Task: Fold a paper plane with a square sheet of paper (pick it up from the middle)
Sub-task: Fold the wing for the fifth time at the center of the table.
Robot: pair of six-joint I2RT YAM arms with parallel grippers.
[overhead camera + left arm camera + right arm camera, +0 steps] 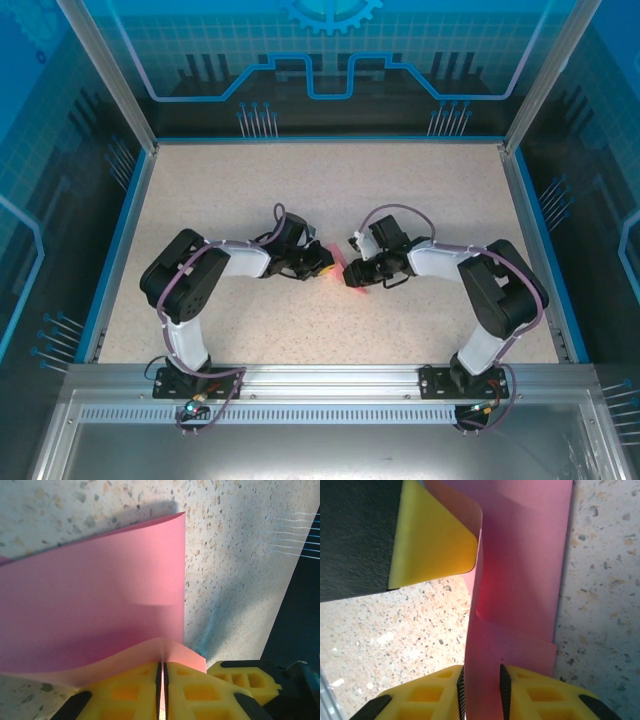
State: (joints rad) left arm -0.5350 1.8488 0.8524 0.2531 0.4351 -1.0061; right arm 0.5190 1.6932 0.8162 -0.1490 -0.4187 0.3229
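Observation:
The square sheet of paper is pink-red and lies bent between both grippers at the table's middle. In the left wrist view the sheet spreads ahead, one edge curling up into my left gripper, whose yellow fingers are shut on it. In the right wrist view the sheet runs in overlapping layers, and a strip of it passes between the pads of my right gripper, which stand a little apart. The left gripper's yellow finger shows at the top left there, with the paper curled around its tip.
The speckled beige table stretches around the grippers, bounded by a blue rim and glass walls. A metal rail runs along the near edge by the arm bases.

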